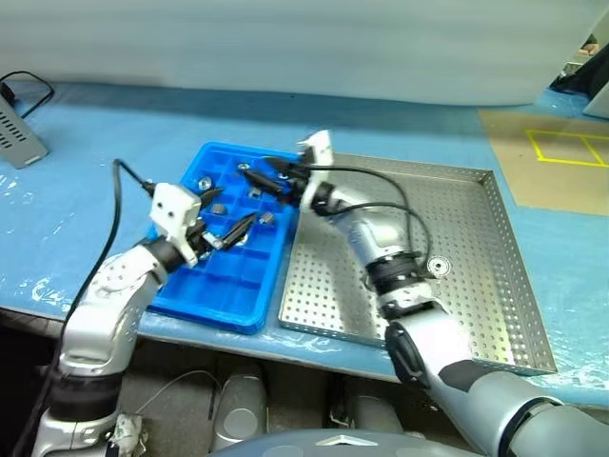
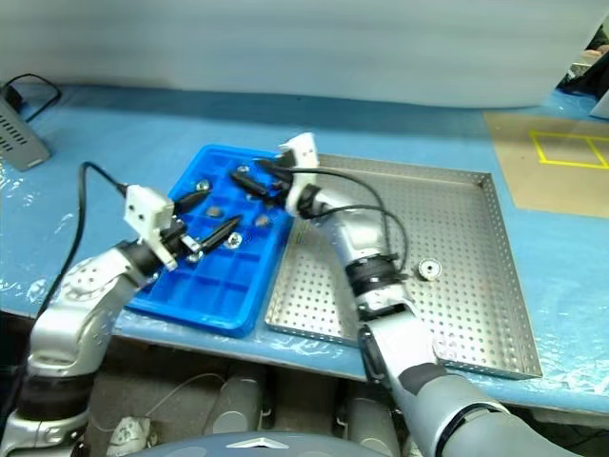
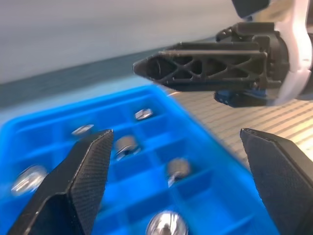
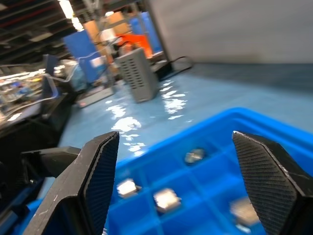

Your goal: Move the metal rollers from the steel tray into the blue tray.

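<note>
The blue tray (image 1: 228, 286) lies left of the steel tray (image 1: 476, 238), their sides nearly touching. Several metal rollers (image 3: 126, 145) sit in the blue tray's far compartments. Two metal rollers lie on the steel tray's perforated floor, one beside my right forearm, the other mostly hidden by it. My right gripper (image 1: 257, 178) hovers over the blue tray's far right part, open, with nothing between its fingers (image 4: 98, 176). Over the tray's middle, my left gripper (image 1: 224, 224) is also open and empty, pointing toward the right gripper (image 3: 205, 66).
A grey ribbed box (image 1: 17, 133) with a black cable stands at the far left of the blue-covered table. A brown board with yellow tape (image 1: 561, 162) lies at the far right. The table's front edge runs just below both trays.
</note>
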{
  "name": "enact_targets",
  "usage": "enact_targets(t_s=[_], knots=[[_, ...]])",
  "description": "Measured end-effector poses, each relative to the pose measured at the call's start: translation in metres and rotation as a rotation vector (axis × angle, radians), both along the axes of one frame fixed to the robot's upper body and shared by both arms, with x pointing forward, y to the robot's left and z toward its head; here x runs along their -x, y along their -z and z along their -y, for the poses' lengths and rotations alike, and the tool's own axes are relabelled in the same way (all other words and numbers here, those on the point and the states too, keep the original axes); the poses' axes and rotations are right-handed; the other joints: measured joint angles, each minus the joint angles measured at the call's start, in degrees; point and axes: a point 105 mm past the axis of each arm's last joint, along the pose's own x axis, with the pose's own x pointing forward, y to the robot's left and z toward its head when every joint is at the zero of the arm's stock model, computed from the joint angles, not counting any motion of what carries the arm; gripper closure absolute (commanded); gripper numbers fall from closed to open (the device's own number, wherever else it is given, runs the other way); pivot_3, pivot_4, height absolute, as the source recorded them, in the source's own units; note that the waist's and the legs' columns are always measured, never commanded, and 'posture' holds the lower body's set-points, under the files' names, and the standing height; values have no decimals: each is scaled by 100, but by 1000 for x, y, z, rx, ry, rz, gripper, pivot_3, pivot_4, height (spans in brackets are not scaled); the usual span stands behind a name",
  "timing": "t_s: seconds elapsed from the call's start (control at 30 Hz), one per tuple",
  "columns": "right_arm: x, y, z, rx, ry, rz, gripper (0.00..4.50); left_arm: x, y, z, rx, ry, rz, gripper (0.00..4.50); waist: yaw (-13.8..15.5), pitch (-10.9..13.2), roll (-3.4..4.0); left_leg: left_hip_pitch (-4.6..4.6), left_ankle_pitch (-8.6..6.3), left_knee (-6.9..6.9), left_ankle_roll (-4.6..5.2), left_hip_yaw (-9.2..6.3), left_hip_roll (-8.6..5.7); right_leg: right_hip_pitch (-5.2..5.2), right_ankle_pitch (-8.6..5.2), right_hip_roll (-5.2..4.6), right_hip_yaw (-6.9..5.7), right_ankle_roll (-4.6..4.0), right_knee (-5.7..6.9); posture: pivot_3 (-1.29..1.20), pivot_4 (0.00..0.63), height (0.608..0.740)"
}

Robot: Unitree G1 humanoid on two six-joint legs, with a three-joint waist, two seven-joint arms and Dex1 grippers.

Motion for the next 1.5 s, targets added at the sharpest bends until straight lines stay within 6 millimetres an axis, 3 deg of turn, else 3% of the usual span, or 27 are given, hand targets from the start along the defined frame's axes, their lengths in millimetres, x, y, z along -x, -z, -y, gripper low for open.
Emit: enact_targets(t_s=[0.07,0.13,0.2,0.3,0.43,0.6,0.73,0.83,0.97,1.13,1.23,1.37,1.5], knots=[[2,11,50,83,92,-2,649,-10,3,10,1,55,-10,125,-96,-2,-4,-11,-3,6,6,3,-5,-2,-1,-1,7,8,-8,-125,150,740],[11,18,86,149,156,-16,649,-18,4,21,8,111,-19,125,-235,-2,-4,-18,-5,6,9,2,-7,-7,-1,-1,9,9,-15,-174,150,740],[24,20,108,210,185,-18,649,-25,2,33,14,170,-14,125,-432,-3,-5,-19,-6,5,10,1,-5,-11,-1,1,11,9,-17,-214,150,740],[41,27,132,309,229,-26,649,-30,-2,49,14,248,3,125,-680,-6,-6,-34,-10,4,14,-1,-1,-6,-2,8,11,9,-19,-256,150,740],[53,52,157,407,316,-102,649,-34,2,61,15,303,3,125,-862,-6,-3,-33,-18,8,27,0,6,-2,-24,16,6,48,-37,-278,150,740],[73,89,183,539,371,-206,649,-35,7,62,16,311,-2,125,-876,-10,2,-40,-33,27,63,-4,6,0,-16,14,0,51,-62,-286,150,740],[76,109,201,656,432,-245,649,-36,8,60,10,306,2,125,-881,-11,4,-62,-44,56,103,-3,6,1,6,10,0,24,-68,-280,150,740],[74,111,201,654,435,-241,1260,-36,8,60,7,301,1,125,-882,-14,1,-59,-51,67,113,-2,6,12,7,6,-1,25,-70,-267,150,740],[68,113,202,632,461,-231,2605,-36,10,58,7,296,-3,125,-876,-15,3,-51,-61,85,97,-2,6,25,-11,4,-1,63,-70,-242,150,740],[56,104,190,576,463,-202,2740,-34,10,41,-10,243,5,125,-886,-14,5,-51,-60,89,96,-3,8,21,-5,3,-1,58,-65,-178,150,740],[46,80,160,453,375,-135,2740,-30,6,25,-24,197,12,125,-876,-14,9,-55,-60,85,95,-3,10,7,14,3,-2,26,-47,-110,150,740],[31,33,110,342,218,10,2740,-20,-4,-3,-51,115,26,125,-848,-15,11,-76,-49,81,109,-5,13,-18,13,3,-5,16,-30,5,150,740],[31,16,60,300,16,69,2740,-5,-7,-35,-65,-18,29,125,-708,-15,11,-80,-51,80,106,-5,13,-19,11,2,-7,12,-30,134,150,740]])
